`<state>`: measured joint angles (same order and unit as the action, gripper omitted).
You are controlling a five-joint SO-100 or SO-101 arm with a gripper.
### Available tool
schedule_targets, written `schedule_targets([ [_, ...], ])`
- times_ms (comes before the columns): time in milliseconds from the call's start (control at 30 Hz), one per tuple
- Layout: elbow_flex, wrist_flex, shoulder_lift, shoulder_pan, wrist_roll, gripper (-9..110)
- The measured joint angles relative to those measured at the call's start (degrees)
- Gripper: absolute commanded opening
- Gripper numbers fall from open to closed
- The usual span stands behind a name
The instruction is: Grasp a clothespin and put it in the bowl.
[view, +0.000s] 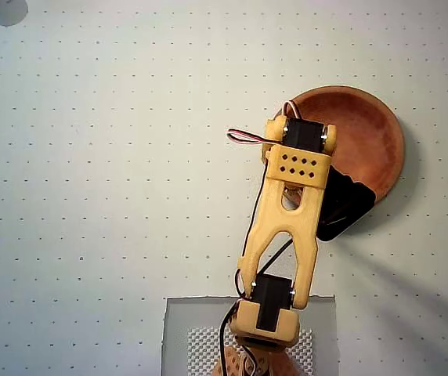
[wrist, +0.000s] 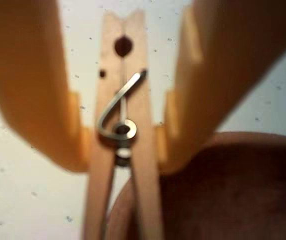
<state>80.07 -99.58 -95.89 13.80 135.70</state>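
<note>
Fingers (wrist: 33, 100) clamped on clothespin (wrist: 123, 145), narrow gap, pads pinching both sides at metal coil. Surface: white dotted table (view: 91, 157), fills overhead view; translucent mat (view: 175, 329) with mesh patch under arm base at near edge. Yellow arm (view: 287, 227) reaches far-right, wrist over left part of bowl (view: 373, 141). Bowl reddish-brown, sits far right on table. Gripper (wrist: 123, 155) in wrist view: clothespin runs lengthwise between fingers, its lower end overlapping bowl rim at lower right of view. Clothespin hidden under arm in overhead view.
</note>
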Motion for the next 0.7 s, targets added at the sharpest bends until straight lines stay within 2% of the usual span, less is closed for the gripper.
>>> schedule_targets([
  [267, 0.0, 0.0, 0.0, 2.2, -0.3, -3],
  [700, -3.5, 0.0, 1.0, 4.0, -14.4, -3],
])
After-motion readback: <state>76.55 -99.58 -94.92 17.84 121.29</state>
